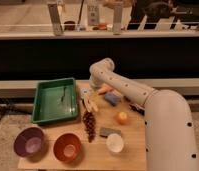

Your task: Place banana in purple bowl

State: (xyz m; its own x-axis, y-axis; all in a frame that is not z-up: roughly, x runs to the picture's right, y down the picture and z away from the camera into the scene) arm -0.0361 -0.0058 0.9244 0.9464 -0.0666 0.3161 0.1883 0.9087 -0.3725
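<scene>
The banana (94,106), small and pale yellow, lies on the wooden table just right of the green tray and above the grape bunch. My gripper (87,99) hangs from the white arm (124,90) well above the table, near the banana's upper end. The purple bowl (29,142) stands at the table's front left corner, well away from the gripper, with a paler inside and nothing in it.
A green tray (43,113) stands at the left. A dark grape bunch (89,125), an orange bowl (68,147), a white cup (114,143), a round orange fruit (122,118), a grey block (109,132), a blue piece (112,98) and a carrot-like piece (105,90) lie on the table.
</scene>
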